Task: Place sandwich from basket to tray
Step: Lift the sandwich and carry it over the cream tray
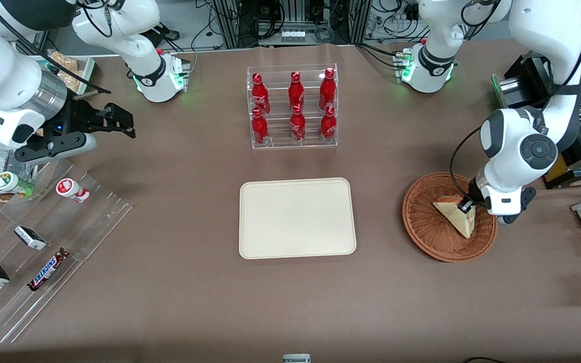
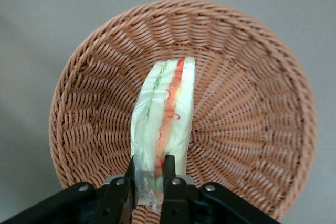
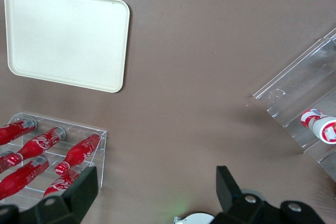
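Right now the claw (image 2: 149, 174) is above the basket (image 1: 429, 237), its two fingers (image 2: 168, 167) pinching one end of the sandwich (image 2: 165, 114) between them. The sandwich is held on edge over the basket by the claw, its cut side with red, orange and green layers facing up toward the wrist and the rest of the wedge stretching away from the fingers above the woven bottom. Well away from the claw, toward the parked arm's end of the table, lies the tray (image 1: 297, 218) with nothing on it. Farther from the front camera than the tray stands a clear rack (image 1: 293, 106) of red bottles (image 1: 296, 91).
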You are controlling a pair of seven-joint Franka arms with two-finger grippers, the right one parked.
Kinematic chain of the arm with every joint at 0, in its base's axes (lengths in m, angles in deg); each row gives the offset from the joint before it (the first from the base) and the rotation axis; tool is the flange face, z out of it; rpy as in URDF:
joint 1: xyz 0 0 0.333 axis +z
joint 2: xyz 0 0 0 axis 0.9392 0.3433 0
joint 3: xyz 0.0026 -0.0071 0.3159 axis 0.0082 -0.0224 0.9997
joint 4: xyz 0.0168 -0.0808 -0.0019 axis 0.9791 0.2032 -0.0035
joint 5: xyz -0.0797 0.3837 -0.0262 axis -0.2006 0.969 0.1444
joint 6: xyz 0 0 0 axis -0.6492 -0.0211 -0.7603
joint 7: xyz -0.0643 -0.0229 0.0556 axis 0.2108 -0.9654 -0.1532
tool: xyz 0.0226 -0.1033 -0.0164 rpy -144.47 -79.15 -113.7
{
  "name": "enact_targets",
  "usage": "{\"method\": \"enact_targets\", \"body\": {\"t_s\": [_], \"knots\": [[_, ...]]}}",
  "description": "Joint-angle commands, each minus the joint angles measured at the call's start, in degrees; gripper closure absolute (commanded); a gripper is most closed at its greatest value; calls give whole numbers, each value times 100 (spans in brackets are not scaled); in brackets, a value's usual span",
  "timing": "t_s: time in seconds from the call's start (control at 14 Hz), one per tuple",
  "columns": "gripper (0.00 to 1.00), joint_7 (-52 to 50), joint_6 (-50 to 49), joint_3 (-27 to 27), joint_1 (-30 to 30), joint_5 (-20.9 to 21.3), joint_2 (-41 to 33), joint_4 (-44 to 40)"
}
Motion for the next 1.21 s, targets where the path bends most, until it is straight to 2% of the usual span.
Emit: {"method": "enact_targets", "body": {"t_s": [0.0,0.43,0.64,0.86,1.14], "knots": [[95,-209,-793,-70,-205,4,-67,-610],[96,-411,-1060,-79,-1426,-136,99,-1252],[96,-727,-1077,-79,-2234,-338,783,-2173],[96,-1228,-1034,-71,-2964,-260,1425,-2816],[96,-1273,-972,-62,-3712,-242,2217,-3739]]}}
